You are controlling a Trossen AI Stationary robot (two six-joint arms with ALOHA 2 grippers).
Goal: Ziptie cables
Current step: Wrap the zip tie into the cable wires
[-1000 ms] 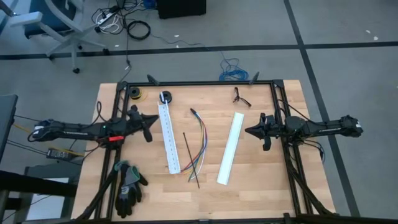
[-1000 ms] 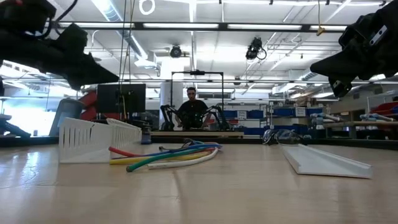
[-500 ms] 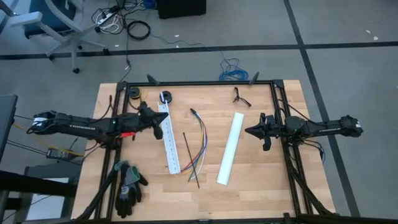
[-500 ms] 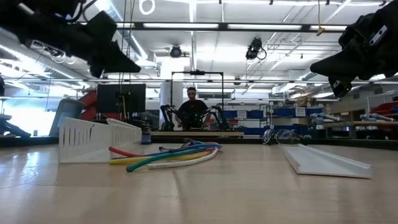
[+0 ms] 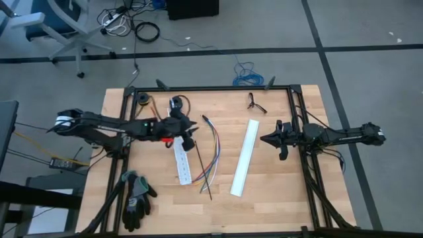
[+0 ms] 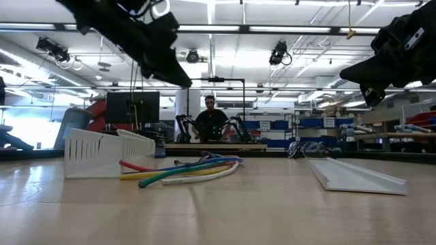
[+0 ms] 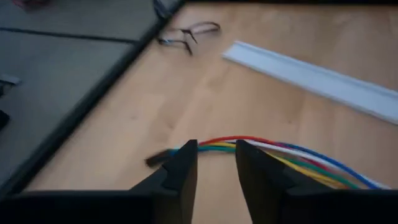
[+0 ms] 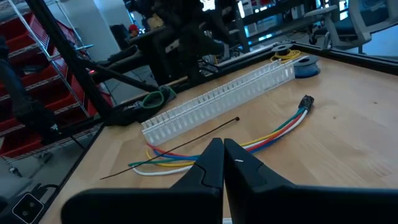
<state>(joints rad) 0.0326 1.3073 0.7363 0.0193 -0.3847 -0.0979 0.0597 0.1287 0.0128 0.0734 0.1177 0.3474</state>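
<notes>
Over the pale wooden table [image 5: 264, 205] my left gripper [image 5: 190, 141] hangs stretched toward the middle, its two dark fingers [image 7: 183, 171] parted by a narrow gap and holding nothing, and past them I see the loose bundle of thin multicoloured cables [image 7: 292, 158] lying flat on the wood. From above, those cables [image 5: 210, 158] lie near the table's centre, just beside my left gripper's tip, between the long white perforated plastic strip [image 5: 181, 162] that my left arm crosses and the plain white plastic strip [image 5: 244, 157] on the other side. A thin dark straight strip [image 5: 203, 168] lies touching the cables' lower part. My right gripper [image 5: 266, 139] waits at the right edge, well apart from the cables, its fingers [image 8: 211, 163] pressed together on nothing. A dark work glove [image 5: 137, 198] rests near the front left corner
</notes>
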